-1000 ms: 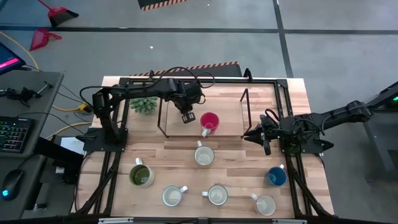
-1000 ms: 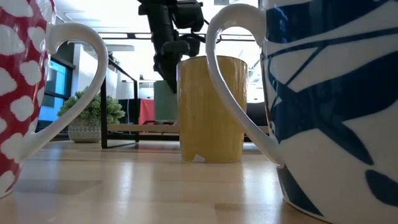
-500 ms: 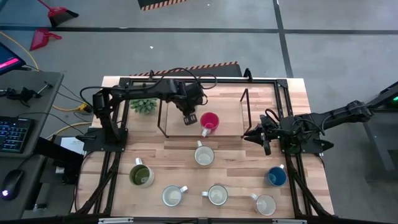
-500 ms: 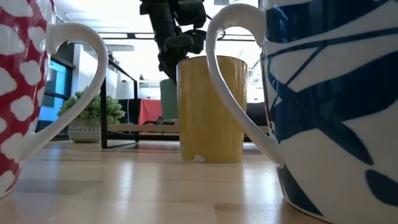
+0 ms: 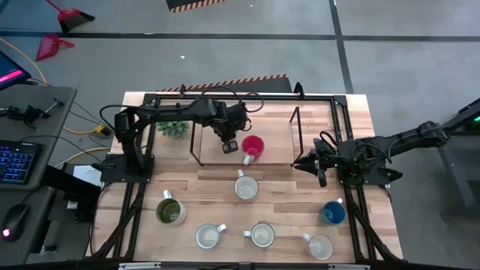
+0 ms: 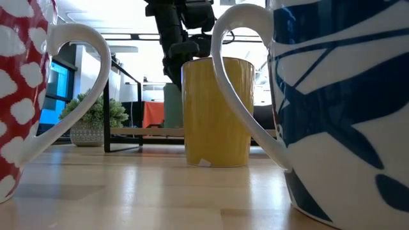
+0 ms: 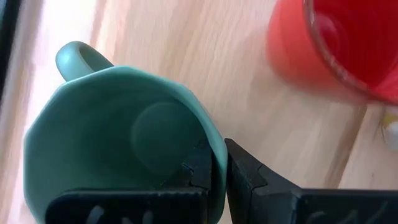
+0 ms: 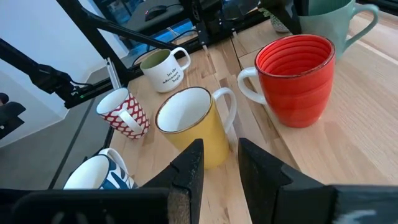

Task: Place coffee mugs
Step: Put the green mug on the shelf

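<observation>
**Teal mug gripped at the far side of the table, other mugs spread across the near half**

The left gripper [image 7: 217, 177] reaches over the far middle of the wooden table [image 5: 285, 191], inside a black wire frame [image 5: 196, 135]. Its jaws are pinched shut on the rim of a teal-green glazed ceramic mug [image 7: 118, 130], one finger inside the cup and one outside. This mug has a rounded body, a small loop handle and nothing visible inside it. Whether it rests on the wood or hangs just above it cannot be told.

Just beside it stands a red ribbed ceramic mug [image 8: 297, 78] with a white handle, upright and with nothing visible inside. Nearer the middle of the table is a yellow mug with a white inside [image 8: 189, 124], also upright. Toward the near left corner sits an olive-green mug [image 5: 170, 211]. Along the near edge stand three mugs: a red-and-white patterned one [image 5: 208, 236], a blue-and-white patterned one [image 5: 262, 235] and a cream one [image 5: 320, 246]. A blue-patterned mug [image 5: 334, 213] stands toward the right edge.

A spiky green potted plant [image 5: 174, 127] sits near the far left corner.

The right gripper [image 8: 217, 165] hovers at the right edge of the table, its jaws narrowly parted and holding nothing.
</observation>
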Robot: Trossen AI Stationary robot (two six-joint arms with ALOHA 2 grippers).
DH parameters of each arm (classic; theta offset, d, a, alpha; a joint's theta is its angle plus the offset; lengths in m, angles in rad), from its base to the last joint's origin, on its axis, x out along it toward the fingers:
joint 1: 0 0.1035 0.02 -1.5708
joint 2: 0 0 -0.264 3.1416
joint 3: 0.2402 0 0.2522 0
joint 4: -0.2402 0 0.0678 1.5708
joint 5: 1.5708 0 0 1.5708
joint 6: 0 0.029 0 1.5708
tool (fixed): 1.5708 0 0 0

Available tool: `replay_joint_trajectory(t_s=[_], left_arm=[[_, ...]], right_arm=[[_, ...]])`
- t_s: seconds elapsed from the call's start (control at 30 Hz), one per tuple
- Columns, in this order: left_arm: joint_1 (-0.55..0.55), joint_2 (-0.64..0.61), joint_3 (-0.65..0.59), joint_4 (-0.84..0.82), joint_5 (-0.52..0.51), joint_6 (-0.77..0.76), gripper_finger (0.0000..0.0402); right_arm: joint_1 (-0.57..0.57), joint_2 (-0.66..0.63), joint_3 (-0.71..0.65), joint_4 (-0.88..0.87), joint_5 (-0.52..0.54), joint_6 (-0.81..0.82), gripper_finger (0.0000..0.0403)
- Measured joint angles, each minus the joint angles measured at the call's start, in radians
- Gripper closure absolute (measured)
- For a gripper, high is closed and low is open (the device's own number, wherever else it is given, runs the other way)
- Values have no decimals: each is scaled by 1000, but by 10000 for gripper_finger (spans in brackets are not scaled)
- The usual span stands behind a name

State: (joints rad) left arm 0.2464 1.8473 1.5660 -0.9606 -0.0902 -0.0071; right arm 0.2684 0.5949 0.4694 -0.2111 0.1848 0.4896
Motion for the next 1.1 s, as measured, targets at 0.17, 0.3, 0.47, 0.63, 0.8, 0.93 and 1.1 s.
replay_joint_trajectory(t_s=[0.17, 0.3, 0.47, 0.63, 0.8, 0.93, 1.1], left_arm=[[-1, 3, 1, -9, -1, -1, 394], [-3, 3, 1, -5, -1, 0, 377], [-3, 3, 1, -8, -1, -7, 374], [-3, 3, 1, -10, -1, -8, 378], [-3, 3, 1, -10, -12, -26, 361], [-4, 3, 1, -10, -13, -40, 329], [-4, 3, 1, -12, -13, -45, 278]], right_arm=[[0, 0, 0, 0, -3, 0, 323], [0, 0, 0, 0, -12, 0, 323], [0, 0, 0, 0, -19, 0, 323], [0, 0, 0, 0, -35, 0, 323], [0, 0, 0, 0, -39, 0, 323], [0, 0, 0, 0, -47, 0, 323], [0, 0, 0, -1, -47, 0, 323]])
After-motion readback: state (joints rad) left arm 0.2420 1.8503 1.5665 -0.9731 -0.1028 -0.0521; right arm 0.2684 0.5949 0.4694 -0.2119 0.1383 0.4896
